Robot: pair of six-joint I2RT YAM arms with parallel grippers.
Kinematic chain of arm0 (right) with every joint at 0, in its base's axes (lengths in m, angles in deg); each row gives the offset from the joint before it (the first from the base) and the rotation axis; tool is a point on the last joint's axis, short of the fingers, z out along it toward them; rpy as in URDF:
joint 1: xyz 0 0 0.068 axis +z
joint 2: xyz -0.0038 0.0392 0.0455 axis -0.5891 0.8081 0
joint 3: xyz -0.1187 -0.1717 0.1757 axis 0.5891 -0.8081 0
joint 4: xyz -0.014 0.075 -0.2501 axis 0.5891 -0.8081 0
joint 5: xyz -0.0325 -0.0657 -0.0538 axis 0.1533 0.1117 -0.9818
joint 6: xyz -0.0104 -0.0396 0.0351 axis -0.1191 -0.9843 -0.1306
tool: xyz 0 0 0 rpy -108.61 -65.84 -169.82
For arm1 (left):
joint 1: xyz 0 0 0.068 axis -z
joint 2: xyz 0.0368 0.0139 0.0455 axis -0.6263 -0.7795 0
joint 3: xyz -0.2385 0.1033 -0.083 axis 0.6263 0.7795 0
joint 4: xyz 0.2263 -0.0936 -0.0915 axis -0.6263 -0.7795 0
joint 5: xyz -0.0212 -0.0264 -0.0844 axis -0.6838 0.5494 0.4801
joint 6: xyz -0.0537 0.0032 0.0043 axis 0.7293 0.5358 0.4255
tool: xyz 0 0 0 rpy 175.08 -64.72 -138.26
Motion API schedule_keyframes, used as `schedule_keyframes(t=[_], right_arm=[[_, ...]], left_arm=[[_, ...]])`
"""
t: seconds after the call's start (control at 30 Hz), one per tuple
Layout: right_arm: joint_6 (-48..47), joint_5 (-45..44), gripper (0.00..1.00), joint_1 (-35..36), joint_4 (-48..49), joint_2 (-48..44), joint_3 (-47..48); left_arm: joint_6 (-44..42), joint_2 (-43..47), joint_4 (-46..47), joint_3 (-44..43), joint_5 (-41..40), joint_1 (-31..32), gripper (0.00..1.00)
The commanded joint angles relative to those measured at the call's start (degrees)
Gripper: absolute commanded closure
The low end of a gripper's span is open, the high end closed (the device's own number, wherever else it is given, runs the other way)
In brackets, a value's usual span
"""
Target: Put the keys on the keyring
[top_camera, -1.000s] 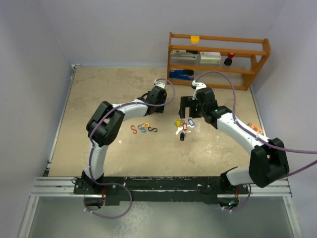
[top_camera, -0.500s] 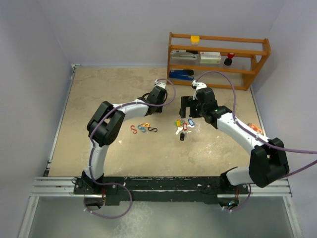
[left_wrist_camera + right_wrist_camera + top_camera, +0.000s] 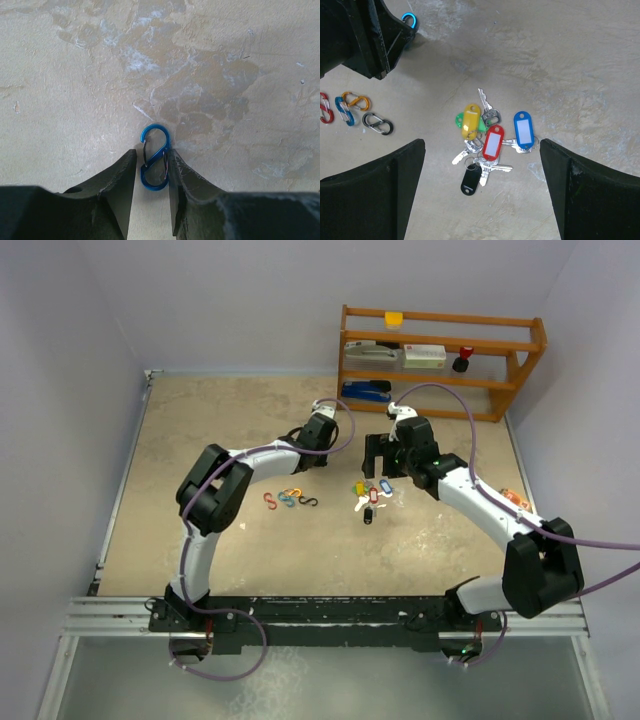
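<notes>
On the counter (image 3: 580,60), the keys (image 3: 485,137): one loose heap, right under the right gripper (image 3: 481,145).
Hidden: green tag mostly tucked beneath the yellow one; the blades overlap and are hard to count.
Pointing: tags run lengthwise near-to-far, slightly fanned, with the black fob at the near end.
Right jaws: spread wide, holding nothing.
Over at the left gripper (image 3: 151,151): jaws close on either side of a blue S-clip (image 3: 154,158); real grip or not, can't tell.

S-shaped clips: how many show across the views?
5. Four lie in a row on the table left of the key pile: red clip, blue clip, orange clip, black clip. A second blue clip lies inside the left gripper.
</notes>
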Motion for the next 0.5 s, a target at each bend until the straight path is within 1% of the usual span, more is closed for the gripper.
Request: schedule_keyframes(t=[0.0, 0.27, 0.37, 0.47], right_arm=[[-0.4, -0.9, 0.0, -0.1, 0.6, 0.2, -0.2], [-0.4, -0.9, 0.0, -0.1, 0.5, 0.3, -0.3], [-0.4, -1.1, 0.0, -0.1, 0.6, 0.3, -0.4], [-0.4, -1.1, 0.0, -0.1, 0.6, 0.3, -0.4]], left_arm=[[-0.8, -1.1, 0.3, -2.1, -1.3, 0.4, 0.7], [-0.8, -1.9, -0.2, -3.0, -1.2, 0.4, 0.7], [-0.8, -1.9, -0.4, -3.0, -1.1, 0.4, 0.74], [-0.8, -1.7, -0.7, -2.8, -1.2, 0.3, 0.83]])
